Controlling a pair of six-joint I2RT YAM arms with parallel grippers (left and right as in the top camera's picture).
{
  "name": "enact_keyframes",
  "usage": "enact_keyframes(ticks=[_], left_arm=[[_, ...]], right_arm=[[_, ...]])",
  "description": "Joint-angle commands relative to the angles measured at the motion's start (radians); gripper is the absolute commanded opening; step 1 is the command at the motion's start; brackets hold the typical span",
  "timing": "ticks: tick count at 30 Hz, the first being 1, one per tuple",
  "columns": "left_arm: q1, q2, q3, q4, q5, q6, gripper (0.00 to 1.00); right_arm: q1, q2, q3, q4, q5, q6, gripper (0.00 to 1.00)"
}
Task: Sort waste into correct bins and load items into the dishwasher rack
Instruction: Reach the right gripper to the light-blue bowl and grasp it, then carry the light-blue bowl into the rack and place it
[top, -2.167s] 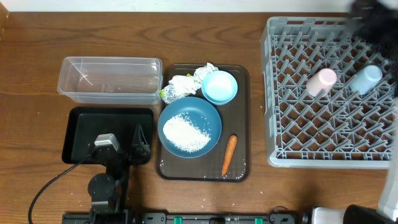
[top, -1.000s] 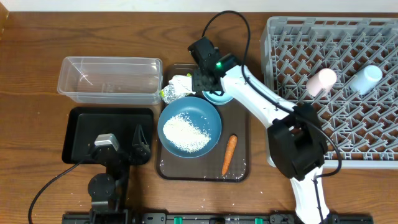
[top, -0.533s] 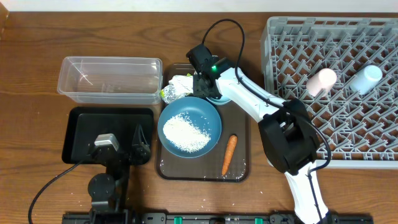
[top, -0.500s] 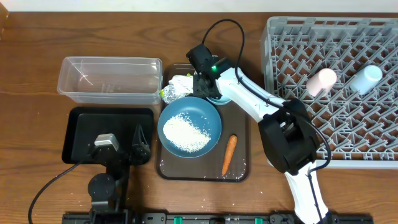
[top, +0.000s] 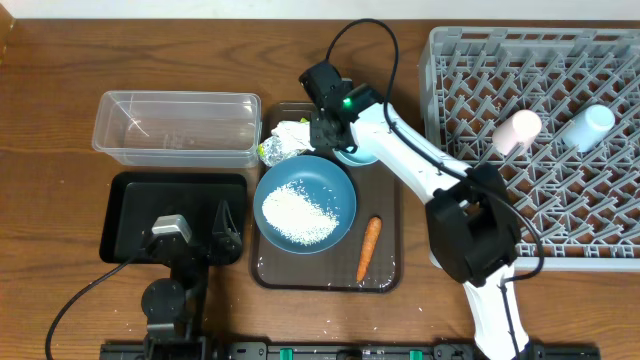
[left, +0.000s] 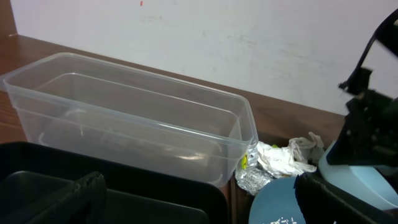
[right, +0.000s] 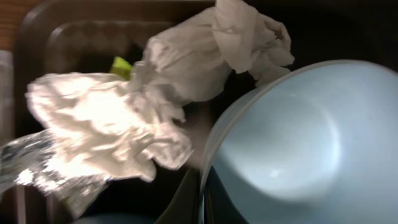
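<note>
Right now seeing right gripper (top: 336, 140) clenched on left rim of small pale-blue bowl (right: 292, 149), arm reaching in from the right over brown tray (top: 383, 200). Cannot tell whether bowl lifted or resting on tray. Got crumpled white wrappers (right: 118, 124) just left of that gripper, right beside bowl edge, yellow-green bit (right: 121, 64) poking out at top and crinkly clear film at lower left in wrist view. Just toward base from gripper: wide dark-blue bowl (top: 340, 188) holding heap of white rice (top: 298, 212), same tray, next to small bowl. Farther toward base and a bit right of gripper: orange carrot (top: 369, 248) lying flat on tray, beside dark-blue bowl, not touching. Left of gripper, past wrappers: clear tub (top: 100, 135) on table (top: 60, 60), off tray, just beside tray's left edge. Left and toward base: black bin (top: 125, 200), long side against tub. Seeing left gripper (top: 197, 240) hanging over black bin's right half, jaws spread wide, released, gripping nothing. Well right of right gripper: grey dishwasher rack (top: 437, 150) on table, apart from tray. Inside, far from gripper: pinkish-white cup (top: 517, 130) and pale-blue cup (top: 588, 125) among pegs, near each other, not touching, pale-blue one farther right.
</note>
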Motion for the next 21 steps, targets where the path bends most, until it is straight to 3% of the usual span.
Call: enact_keyframes(ticks=[1,9,12,21], left_arm=[[-0.004,0.0,-0.02,-0.028,0.01,0.01,0.99],[-0.004,0.0,-0.02,-0.028,0.011,0.01,0.99],[-0.004,0.0,-0.02,-0.028,0.011,0.01,0.99],[-0.004,0.0,-0.02,-0.028,0.01,0.01,0.98]], right_arm=[[-0.013,-0.084,0.023,-0.013,0.001,0.002,0.01],[-0.151,-0.329,0.023,-0.143,-0.043,0.002,0.01],[-0.272,-0.421,0.022,-0.244,-0.183,-0.02,0.01],[-0.757,-0.508,0.018,-0.497,-0.672,-0.331,0.01]])
